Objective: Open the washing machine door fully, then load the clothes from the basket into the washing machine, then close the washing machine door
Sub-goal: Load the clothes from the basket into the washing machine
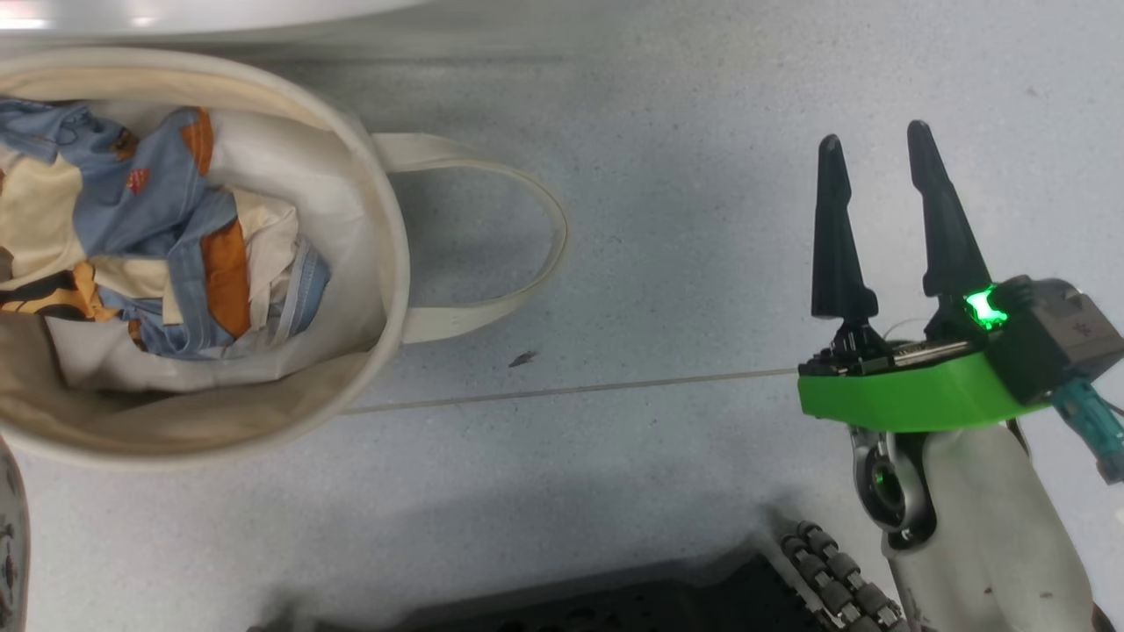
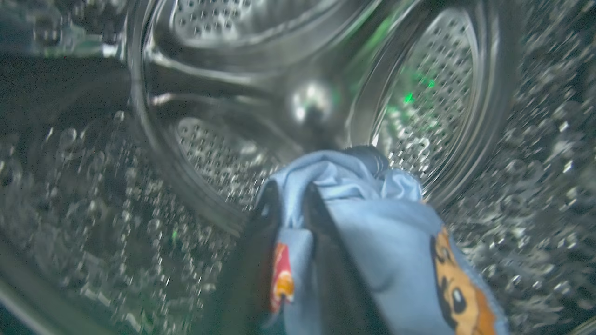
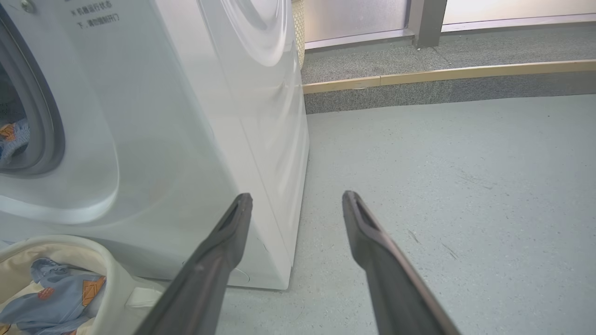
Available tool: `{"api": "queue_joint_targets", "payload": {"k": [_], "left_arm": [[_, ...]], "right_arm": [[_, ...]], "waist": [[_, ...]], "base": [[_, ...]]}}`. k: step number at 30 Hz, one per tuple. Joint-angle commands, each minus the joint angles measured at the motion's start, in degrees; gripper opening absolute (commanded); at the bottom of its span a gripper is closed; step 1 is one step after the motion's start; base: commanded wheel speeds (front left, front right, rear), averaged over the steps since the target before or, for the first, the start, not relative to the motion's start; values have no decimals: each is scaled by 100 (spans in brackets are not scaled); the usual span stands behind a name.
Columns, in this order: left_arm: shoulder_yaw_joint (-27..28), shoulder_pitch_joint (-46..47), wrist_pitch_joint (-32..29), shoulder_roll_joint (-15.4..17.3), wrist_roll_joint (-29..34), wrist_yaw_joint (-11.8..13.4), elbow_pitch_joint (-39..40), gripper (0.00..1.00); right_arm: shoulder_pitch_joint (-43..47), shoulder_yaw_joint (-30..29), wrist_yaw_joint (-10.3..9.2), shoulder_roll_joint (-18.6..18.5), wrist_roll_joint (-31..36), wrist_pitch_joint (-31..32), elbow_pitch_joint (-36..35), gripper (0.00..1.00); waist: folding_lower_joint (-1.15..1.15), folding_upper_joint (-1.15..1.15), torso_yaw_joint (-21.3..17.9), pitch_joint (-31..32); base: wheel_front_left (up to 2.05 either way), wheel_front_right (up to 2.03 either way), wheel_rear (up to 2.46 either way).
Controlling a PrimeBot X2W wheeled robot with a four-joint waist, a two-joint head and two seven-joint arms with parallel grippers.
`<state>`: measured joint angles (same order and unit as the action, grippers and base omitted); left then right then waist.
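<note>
Loading step in hand: one light-blue piece of the clothes (image 2: 372, 223) sits deep in the drum (image 2: 428, 93) of the washing machine (image 3: 186, 116), threaded between the jaws of the left gripper (image 2: 291, 195), which stand a crack apart – too blurred to tell if they clamp it or just touch it. Next move, I'd say: open wider, back out without dragging fabric over the rim, then fetch the rest heaped in the basket (image 1: 391, 263) at the machine's foot; right gripper (image 1: 874, 145) hangs over the floor (image 1: 702, 263) well apart from the basket, jaws wide, holding nothing
</note>
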<state>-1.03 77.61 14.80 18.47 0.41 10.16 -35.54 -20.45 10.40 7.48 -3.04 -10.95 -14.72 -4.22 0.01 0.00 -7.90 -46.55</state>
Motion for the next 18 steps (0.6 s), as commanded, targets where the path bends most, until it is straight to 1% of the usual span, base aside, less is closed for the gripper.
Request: {"api": "queue_joint_targets", "payload": {"k": [1, 4, 10, 14, 18], "left_arm": [[92, 84, 19, 304, 38, 92, 86, 100], [74, 99, 19, 263, -6, 123, -117, 100], [-11, -229, 19, 135, -69, 138, -37, 100], [-45, -727, 19, 3, -141, 117, 200, 100], [-55, -1496, 19, -185, -232, 102, 488, 100]], "right_arm": [[75, 126, 1, 16, -30, -28, -196, 100], [50, 125, 1, 16, -35, -28, -194, 100], [21, 152, 1, 16, 28, -28, -117, 100], [5, 202, 1, 16, 85, -28, -28, 100], [25, 219, 1, 16, 107, -28, 67, 100]], "waist": [[-1, 0, 0, -26], [-1, 0, 23, -24], [-1, 0, 168, 221], [-1, 0, 272, 598], [-1, 0, 377, 1126]], "base": [[0, 0, 0], [0, 0, 0], [0, 0, 0], [0, 0, 0], [0, 0, 0]]}}
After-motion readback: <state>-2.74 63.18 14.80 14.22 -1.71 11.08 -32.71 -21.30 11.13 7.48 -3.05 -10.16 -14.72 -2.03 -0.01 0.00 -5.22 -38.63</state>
